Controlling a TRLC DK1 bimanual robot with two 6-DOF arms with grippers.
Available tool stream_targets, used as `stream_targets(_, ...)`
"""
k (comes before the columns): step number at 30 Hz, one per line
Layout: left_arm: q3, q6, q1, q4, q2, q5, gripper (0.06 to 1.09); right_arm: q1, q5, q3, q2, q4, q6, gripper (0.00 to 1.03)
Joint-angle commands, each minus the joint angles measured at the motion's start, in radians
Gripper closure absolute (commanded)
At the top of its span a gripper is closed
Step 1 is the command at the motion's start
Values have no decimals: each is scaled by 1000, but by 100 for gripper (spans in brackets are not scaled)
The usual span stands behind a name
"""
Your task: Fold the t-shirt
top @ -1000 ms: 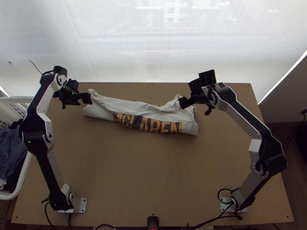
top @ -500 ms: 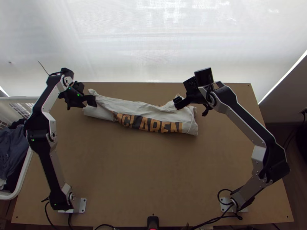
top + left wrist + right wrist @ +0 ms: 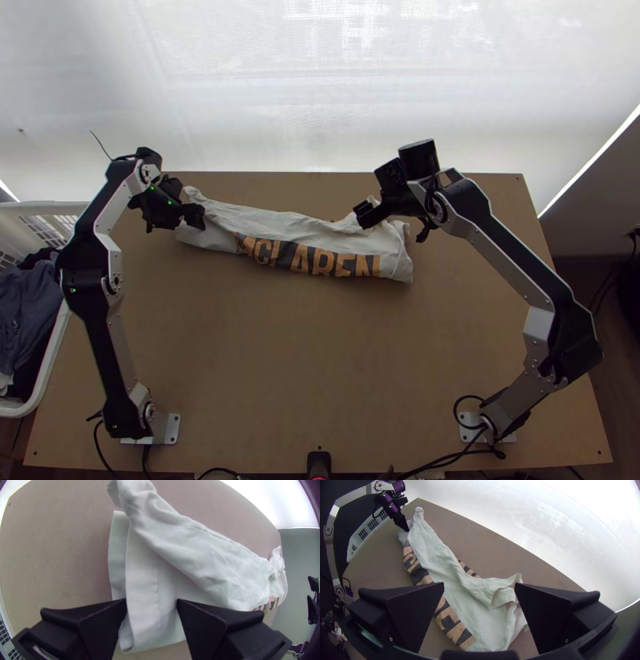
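The off-white t-shirt (image 3: pixel 280 232) with large orange and black lettering lies folded into a long narrow strip near the table's far edge, its right end bunched. My left gripper (image 3: pixel 196 216) is over the strip's left end. In the left wrist view, my left gripper (image 3: pixel 151 605) stands open, with layered white cloth (image 3: pixel 143 580) between its fingers. Above the strip's right part is my right gripper (image 3: pixel 364 214). Seen in the right wrist view, my right gripper (image 3: pixel 479 588) is wide open over the rumpled cloth (image 3: pixel 470 613).
A white basket (image 3: pixel 48 364) holding dark clothes stands at the table's left side. The brown tabletop (image 3: pixel 304 368) stretches between the two arm bases. A small black device (image 3: pixel 318 464) sits at the near edge, with cables beside it.
My left gripper has moved right and slightly nearer, onto the shirt's left end. My right gripper has shifted left over the shirt. The shirt lies almost unchanged.
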Motion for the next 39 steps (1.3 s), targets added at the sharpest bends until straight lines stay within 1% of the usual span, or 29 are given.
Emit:
stream_targets(1,-13,2,-5,-20,10,11,48,7,0,16,5,-7,3,5)
stream_targets(5,-24,7,-2,-20,8,15,64,10,0,19,5,-7,6,5)
stream_targets(8,-39,9,1,-20,5,15,72,13,0,28,7,-10,7,5)
stream_targets(10,-46,9,1,-18,-1,21,81,21,0,39,13,-16,9,5)
stream_targets(11,-49,9,0,-18,-5,24,83,30,0,45,19,-19,10,5)
stream_targets(16,-52,2,-6,-8,-58,63,105,88,-9,53,76,-26,10,5)
stream_targets(20,-49,-7,-16,-3,-117,96,105,153,-11,76,171,-24,18,5)
stream_targets(26,-35,-24,-23,-17,-182,123,105,260,-12,172,334,-24,27,5)
stream_targets(28,-26,-33,-25,-25,-202,144,105,285,-14,200,375,-24,30,5)
stream_targets(33,-15,-44,-34,-38,-260,188,105,306,-17,231,449,-26,44,5)
stream_targets(39,7,-64,-48,-51,-309,231,105,291,-17,218,507,-26,46,5)
